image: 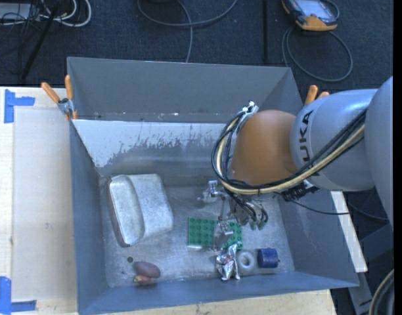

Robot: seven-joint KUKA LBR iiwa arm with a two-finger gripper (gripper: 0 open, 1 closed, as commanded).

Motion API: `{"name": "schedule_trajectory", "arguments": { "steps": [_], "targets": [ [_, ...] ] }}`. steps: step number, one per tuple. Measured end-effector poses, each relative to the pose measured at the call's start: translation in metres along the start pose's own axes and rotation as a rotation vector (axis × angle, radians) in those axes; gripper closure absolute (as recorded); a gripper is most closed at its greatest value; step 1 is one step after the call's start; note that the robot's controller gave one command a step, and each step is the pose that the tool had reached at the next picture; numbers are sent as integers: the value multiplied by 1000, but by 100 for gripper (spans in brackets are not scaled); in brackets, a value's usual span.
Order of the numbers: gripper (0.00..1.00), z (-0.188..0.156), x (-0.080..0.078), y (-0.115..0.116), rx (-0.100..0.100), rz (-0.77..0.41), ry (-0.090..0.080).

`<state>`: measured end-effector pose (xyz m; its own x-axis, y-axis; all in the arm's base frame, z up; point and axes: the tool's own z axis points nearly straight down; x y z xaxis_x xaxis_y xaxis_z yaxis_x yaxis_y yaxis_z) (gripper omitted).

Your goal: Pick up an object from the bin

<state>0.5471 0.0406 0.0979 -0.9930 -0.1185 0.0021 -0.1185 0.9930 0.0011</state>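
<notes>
My gripper (pixel 225 220) hangs below the arm's orange cover, low in the right half of the bin. It is over the right edge of a flat green studded plate (pixel 200 232) on the bin floor. A bit of green (pixel 236 235) also shows on the gripper's right side. Just below it lies a crumpled piece of silver foil (pixel 226 266). To the right of the foil sit a small white ring (pixel 245 260) and a blue cylinder (pixel 267 258).
A large silver-grey block (pixel 138 207) lies in the left half of the bin. A small brown-pink stone (pixel 146 270) rests near the front left corner. The arm and its cables cover the bin's right side.
</notes>
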Motion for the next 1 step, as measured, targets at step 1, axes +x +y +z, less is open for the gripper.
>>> {"name": "schedule_trajectory", "arguments": {
  "steps": [1],
  "targets": [
    [0, 26, 2, -5, -1, 58, -6]
  ]
}}
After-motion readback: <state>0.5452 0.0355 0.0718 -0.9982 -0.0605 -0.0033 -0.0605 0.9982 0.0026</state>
